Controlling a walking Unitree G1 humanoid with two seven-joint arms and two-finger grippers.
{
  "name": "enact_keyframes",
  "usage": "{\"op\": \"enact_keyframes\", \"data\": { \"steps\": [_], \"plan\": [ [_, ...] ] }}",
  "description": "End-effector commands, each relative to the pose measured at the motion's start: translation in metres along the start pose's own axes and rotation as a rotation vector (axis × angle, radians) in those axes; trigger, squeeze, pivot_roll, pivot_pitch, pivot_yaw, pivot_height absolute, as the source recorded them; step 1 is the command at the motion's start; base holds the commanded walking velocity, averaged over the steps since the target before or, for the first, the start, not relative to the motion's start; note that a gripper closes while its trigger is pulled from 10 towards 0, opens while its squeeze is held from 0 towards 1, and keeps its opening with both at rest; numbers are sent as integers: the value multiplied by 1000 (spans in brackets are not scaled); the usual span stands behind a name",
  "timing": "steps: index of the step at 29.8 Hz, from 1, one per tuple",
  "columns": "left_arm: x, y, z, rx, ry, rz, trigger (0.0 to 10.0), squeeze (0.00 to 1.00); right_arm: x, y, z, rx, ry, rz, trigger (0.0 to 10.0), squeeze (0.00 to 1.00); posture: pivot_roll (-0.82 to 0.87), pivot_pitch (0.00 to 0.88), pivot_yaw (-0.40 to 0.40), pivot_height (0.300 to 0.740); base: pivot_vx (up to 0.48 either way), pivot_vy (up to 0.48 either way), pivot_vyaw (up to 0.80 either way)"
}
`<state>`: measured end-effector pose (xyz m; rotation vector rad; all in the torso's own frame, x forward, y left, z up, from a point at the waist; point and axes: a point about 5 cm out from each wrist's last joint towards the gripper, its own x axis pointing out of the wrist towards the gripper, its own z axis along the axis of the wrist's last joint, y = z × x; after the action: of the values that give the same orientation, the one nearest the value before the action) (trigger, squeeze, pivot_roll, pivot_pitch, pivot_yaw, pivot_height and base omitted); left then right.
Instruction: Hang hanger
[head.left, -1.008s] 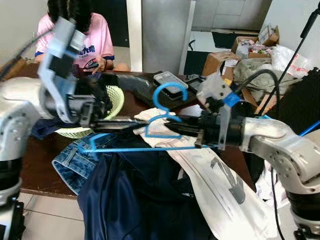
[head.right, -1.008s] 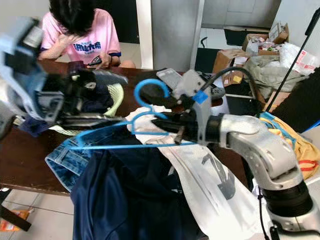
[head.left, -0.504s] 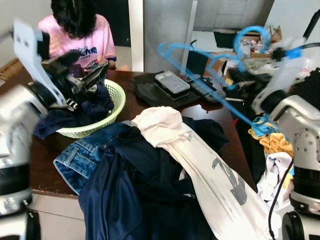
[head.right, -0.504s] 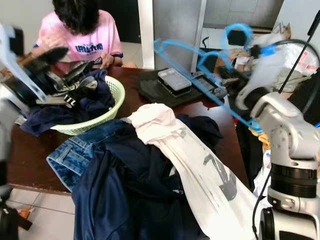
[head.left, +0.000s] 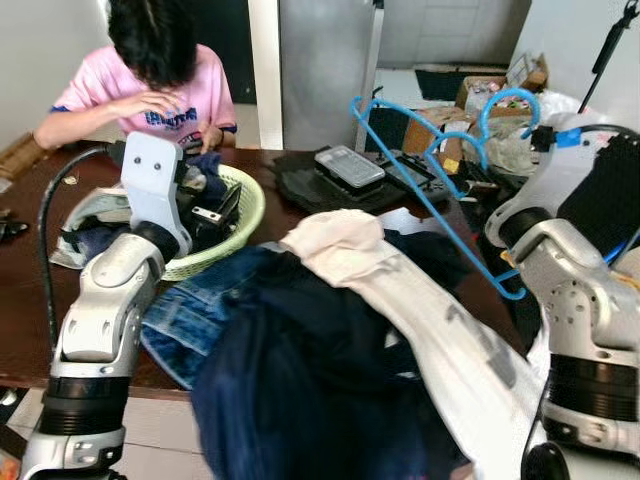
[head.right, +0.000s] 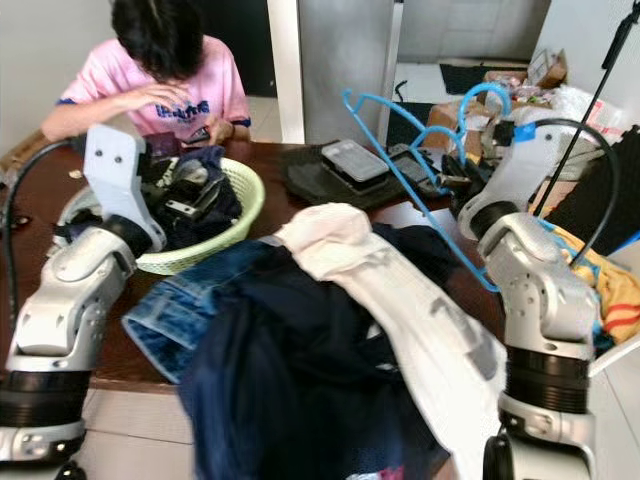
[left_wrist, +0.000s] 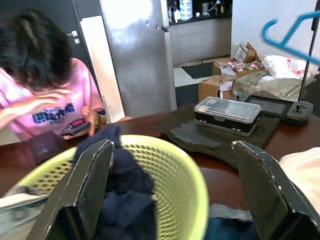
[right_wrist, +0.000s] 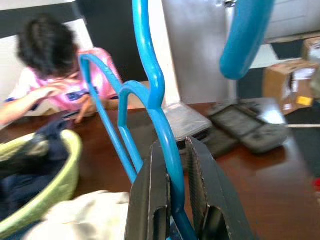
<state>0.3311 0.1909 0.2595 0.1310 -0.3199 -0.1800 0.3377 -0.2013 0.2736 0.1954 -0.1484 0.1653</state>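
A blue plastic hanger (head.left: 428, 190) is up in the air over the right side of the brown table (head.left: 20, 310), tilted, its hook (head.left: 508, 100) uppermost. My right gripper (right_wrist: 175, 145) is shut on the hanger's bar just below the neck, seen also from the head camera as the right gripper (head.right: 447, 183). My left gripper (left_wrist: 172, 145) is open with nothing between its fingers and hovers over the yellow-green basket (head.left: 245, 215) of dark clothes; the head camera shows the left gripper (head.left: 215, 205) at the basket's rim.
A heap of clothes (head.left: 330, 340), dark blue, denim and white, covers the table's near half. A person in a pink shirt (head.left: 165, 85) sits at the far side. A grey box (head.left: 348, 166) lies on a black mat. Cardboard boxes and bags (head.right: 520, 95) stand back right.
A second ago both grippers held the hanger low over the clothes. The left gripper let go and went to the basket; the right gripper lifted the hanger up and to the right.
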Motion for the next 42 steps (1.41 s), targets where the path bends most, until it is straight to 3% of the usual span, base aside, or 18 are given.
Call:
{"op": "enact_keyframes", "data": {
  "steps": [1,10,17,28,42],
  "plan": [
    [4,-1,6,-3,-34,18,10000,0,1,1,1,-13,-13,-11,10000,0,45,68,-8,740,0,428,-800],
    [8,-12,11,-9,-68,32,10000,0,1,4,2,-16,-23,-28,10000,0,38,67,-11,740,-53,418,-785],
    [6,-11,14,-13,-87,36,10000,0,1,8,2,-15,-29,-17,10000,0,39,67,-11,740,0,0,0],
    [4,-6,21,14,-119,61,10000,0,1,21,2,-7,-50,54,10000,0,41,69,-13,740,400,0,0],
    [5,-18,24,7,-128,41,10000,0,9,37,13,-1,-92,135,10000,0,50,66,-18,740,261,0,0]
  ]
}}
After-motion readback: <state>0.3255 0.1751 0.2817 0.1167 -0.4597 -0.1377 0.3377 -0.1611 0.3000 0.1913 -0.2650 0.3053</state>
